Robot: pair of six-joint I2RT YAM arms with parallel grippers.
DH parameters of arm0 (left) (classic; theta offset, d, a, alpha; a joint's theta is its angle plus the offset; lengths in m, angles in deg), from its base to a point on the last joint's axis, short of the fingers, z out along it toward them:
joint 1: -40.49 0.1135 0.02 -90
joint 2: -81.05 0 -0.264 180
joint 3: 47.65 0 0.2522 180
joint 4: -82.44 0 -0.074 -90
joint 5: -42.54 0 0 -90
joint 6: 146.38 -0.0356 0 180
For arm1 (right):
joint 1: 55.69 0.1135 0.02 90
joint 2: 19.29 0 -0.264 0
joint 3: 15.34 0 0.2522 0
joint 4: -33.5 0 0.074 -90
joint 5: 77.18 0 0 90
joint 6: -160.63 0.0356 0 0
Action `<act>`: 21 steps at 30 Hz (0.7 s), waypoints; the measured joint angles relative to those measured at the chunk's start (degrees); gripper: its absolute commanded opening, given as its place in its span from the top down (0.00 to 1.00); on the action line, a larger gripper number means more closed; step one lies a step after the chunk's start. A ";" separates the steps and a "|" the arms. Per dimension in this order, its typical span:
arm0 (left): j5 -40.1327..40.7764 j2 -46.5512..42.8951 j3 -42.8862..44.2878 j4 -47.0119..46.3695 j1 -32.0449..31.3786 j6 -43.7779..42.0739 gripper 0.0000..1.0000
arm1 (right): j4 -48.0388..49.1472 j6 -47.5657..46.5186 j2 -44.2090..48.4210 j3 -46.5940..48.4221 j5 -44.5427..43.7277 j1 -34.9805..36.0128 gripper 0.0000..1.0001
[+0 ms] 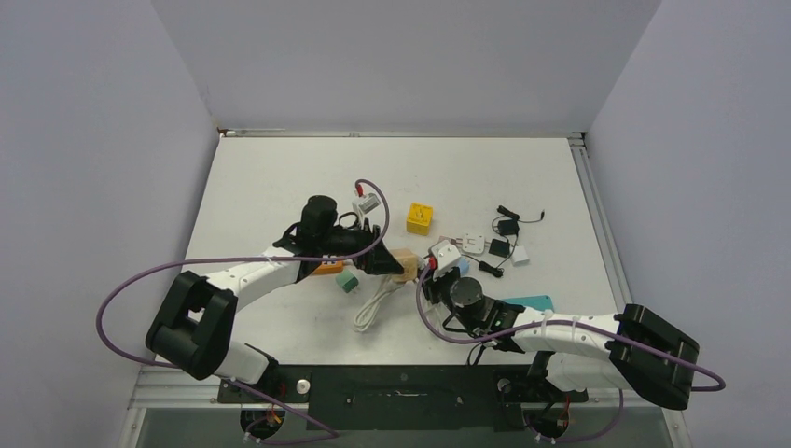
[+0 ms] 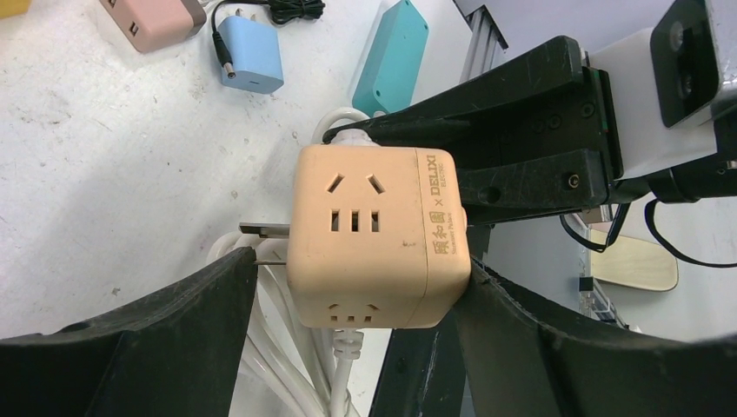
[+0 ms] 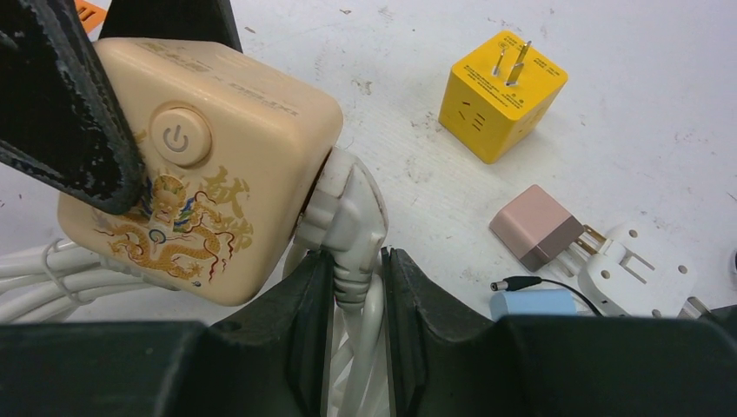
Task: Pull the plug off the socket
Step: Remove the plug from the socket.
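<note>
Both pincers meet at the cube socket near the middle of the desk. Right pincer is narrowed onto the white plug, its two black fingers pinching the plug's strain relief just where it leaves the cube's side. Left pincer straddles the beige cube itself: one finger touches the face by the printed label, while the other finger stands just apart from the opposite face, so this grip looks only partly closed and I cannot say the cube is firmly held.

From the right wrist view the plug's long axis runs out of the cube toward the right pincer, with the coiled white cable trailing down between the fingers. The coming pull likely turns on that axis: the right arm would draw straight back along it, away from the cube, while the left arm braces the socket. If the left fingers are not seated, the cube may simply follow the plug.
</note>
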 measured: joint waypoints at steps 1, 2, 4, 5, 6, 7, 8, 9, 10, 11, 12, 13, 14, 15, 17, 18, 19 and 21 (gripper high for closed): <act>0.04 0.07 0.04 0.00 -0.15 -0.20 0.50 | -0.11 -0.02 0.00 0.00 -0.37 0.13 0.95; 0.17 0.17 0.11 0.00 -0.31 -0.28 0.50 | -0.20 -0.04 0.00 0.00 -0.83 0.20 0.95; 0.31 0.52 0.35 0.04 -0.63 -0.48 0.48 | -0.48 -0.07 0.00 0.00 -1.62 0.52 0.95; 0.44 0.72 0.52 0.07 -0.81 -0.63 0.46 | -0.61 -0.07 0.00 0.00 -2.05 0.59 0.95; 0.55 0.87 0.66 0.13 -0.98 -0.72 0.43 | -0.74 -0.07 0.00 -0.02 -2.49 0.79 0.95; 0.68 0.98 0.72 0.15 -1.14 -0.85 0.39 | -0.90 -0.11 0.00 0.00 -2.82 0.90 0.95; 0.76 1.07 0.76 0.24 -1.25 -0.96 0.34 | -1.01 -0.13 0.00 0.00 -3.08 1.01 0.95; 0.76 1.22 0.87 0.31 -1.33 -1.01 0.32 | -1.11 -0.22 0.00 0.00 -3.41 1.20 0.95; 0.76 1.42 0.98 0.44 -1.40 -1.09 0.30 | -1.36 -0.26 0.00 -0.02 -3.69 1.31 0.95; 0.74 1.57 1.07 0.48 -1.44 -1.11 0.28 | -1.44 -0.31 0.00 -0.02 -3.98 1.46 0.95; 0.72 1.68 1.09 0.48 -1.49 -1.11 0.26 | -1.57 -0.44 0.00 -0.02 -4.22 1.60 0.95; 0.68 1.70 1.09 0.52 -1.49 -1.11 0.24 | -1.64 -0.52 0.00 0.00 -4.39 1.70 0.95; 0.66 1.70 1.09 0.57 -1.49 -1.14 0.21 | -1.64 -0.63 0.00 0.00 -4.52 1.86 0.95; 0.63 1.70 1.11 0.61 -1.49 -1.16 0.19 | -1.66 -0.76 0.00 -0.02 -4.70 2.01 0.95; 0.66 1.70 1.25 0.90 -1.57 -1.20 0.16 | -1.46 -1.11 0.00 0.00 -4.83 2.27 0.95; 0.66 1.75 1.29 1.05 -1.68 -1.16 0.15 | -1.33 -1.33 0.00 -0.02 -4.98 2.47 0.95; 0.66 1.79 1.29 1.16 -1.79 -1.18 0.15 | -1.33 -1.49 0.00 -0.02 -5.05 2.69 0.95; 0.63 1.81 1.29 1.60 -2.03 -1.16 0.14 | -1.31 -1.73 0.00 0.00 -5.25 3.04 0.95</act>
